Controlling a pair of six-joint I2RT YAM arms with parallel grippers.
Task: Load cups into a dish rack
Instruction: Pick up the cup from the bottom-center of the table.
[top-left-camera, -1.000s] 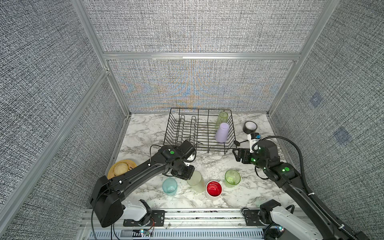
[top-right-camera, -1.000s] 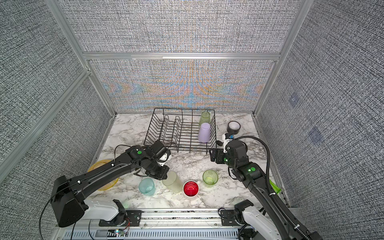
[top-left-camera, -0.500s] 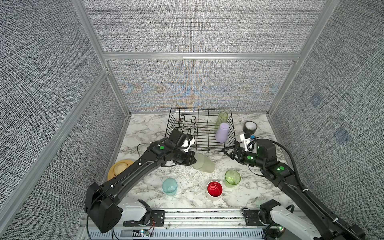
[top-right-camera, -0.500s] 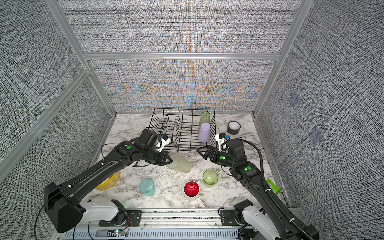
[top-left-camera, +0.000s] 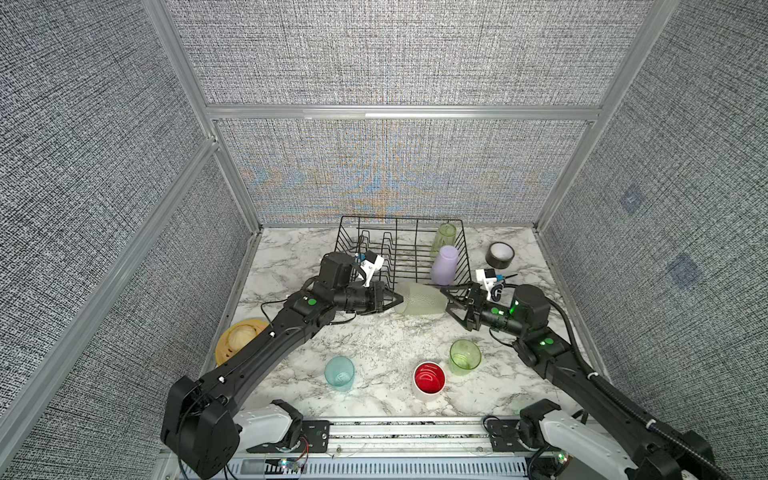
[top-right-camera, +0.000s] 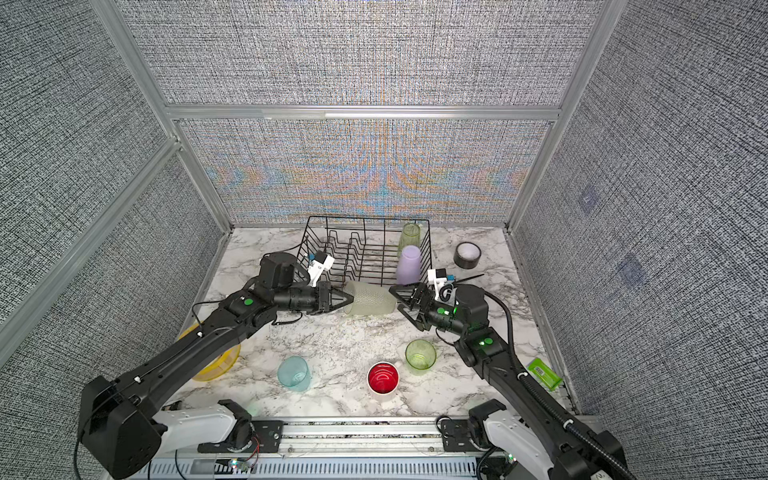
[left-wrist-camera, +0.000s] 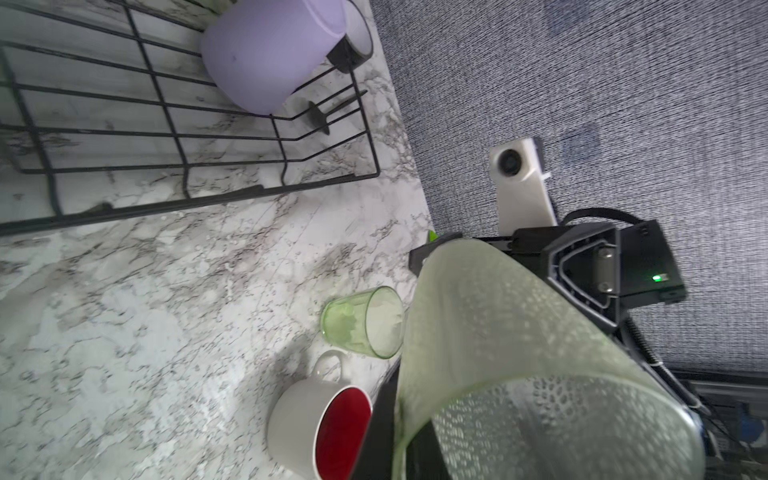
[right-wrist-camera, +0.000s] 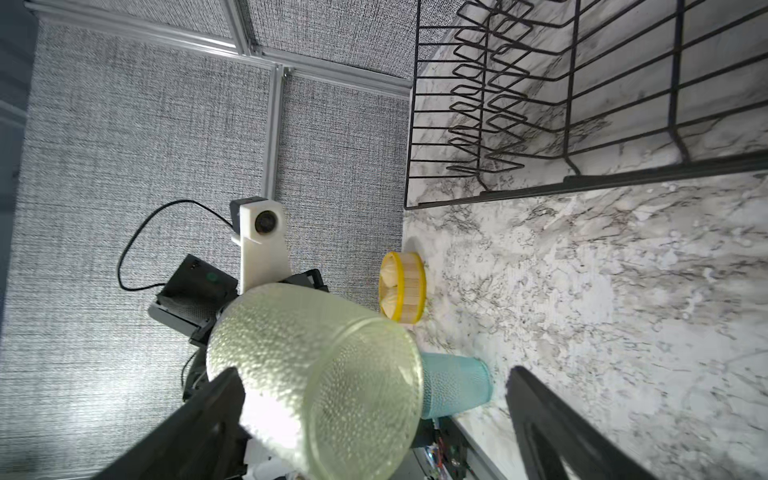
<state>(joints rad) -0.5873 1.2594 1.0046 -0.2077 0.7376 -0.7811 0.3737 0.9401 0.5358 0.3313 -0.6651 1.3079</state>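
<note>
The left gripper (top-left-camera: 398, 298), pinching the pale cup (top-left-camera: 419, 300), has carried it to mid-frame by the rack (top-left-camera: 400, 249); the right gripper (top-left-camera: 444, 299) has opened wide at its base, likely for handover.

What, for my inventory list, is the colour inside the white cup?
Red; the white cup shows it best in a top view.
</note>
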